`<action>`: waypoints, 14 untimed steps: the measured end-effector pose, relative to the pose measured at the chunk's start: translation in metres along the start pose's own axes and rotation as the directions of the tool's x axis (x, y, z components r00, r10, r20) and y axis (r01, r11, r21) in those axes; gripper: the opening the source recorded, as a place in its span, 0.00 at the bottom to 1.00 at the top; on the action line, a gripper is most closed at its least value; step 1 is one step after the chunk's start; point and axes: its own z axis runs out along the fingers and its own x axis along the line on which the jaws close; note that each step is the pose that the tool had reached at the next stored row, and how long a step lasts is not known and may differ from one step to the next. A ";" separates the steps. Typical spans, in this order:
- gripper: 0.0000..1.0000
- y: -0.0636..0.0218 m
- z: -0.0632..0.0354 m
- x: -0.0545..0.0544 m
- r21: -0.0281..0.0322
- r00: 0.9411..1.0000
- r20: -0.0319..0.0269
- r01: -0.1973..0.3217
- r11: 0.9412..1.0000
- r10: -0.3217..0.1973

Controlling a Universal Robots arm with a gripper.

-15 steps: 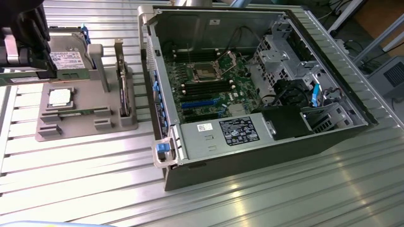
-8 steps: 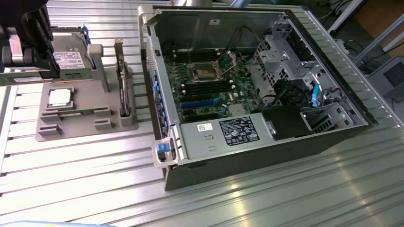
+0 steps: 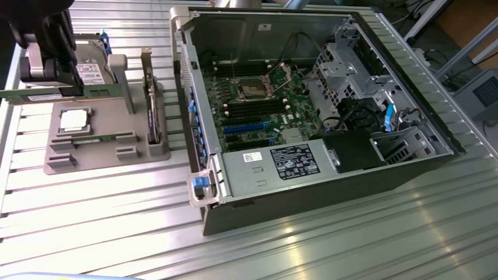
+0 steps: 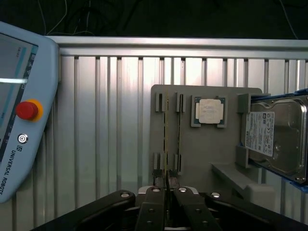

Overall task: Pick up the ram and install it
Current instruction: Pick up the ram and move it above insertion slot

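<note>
Exterior view: your gripper point(image 3: 51, 84) is clenched on the ram point(image 3: 97, 92) at the gray holder point(image 3: 101, 153).
Watch the thin edge grip: a tilt could snag the ram on the holder's slots or let it slip.

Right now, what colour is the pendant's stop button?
Red button, yellow-ringed; the wrist view shows it best.

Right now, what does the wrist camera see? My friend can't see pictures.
The gripper pinches the ram, seen edge-on, over a grey holder tray with a square processor chip and a hard drive on a ribbed metal table.
</note>
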 end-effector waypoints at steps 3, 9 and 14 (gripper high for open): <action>0.13 -0.0039 -0.0002 0.000 0.000 1.000 -0.001 0.000 1.000 0.000; 0.13 -0.0099 -0.0003 0.000 0.000 1.000 -0.001 0.000 1.000 0.000; 0.13 -0.0164 -0.0006 0.000 0.000 1.000 -0.002 0.000 1.000 0.000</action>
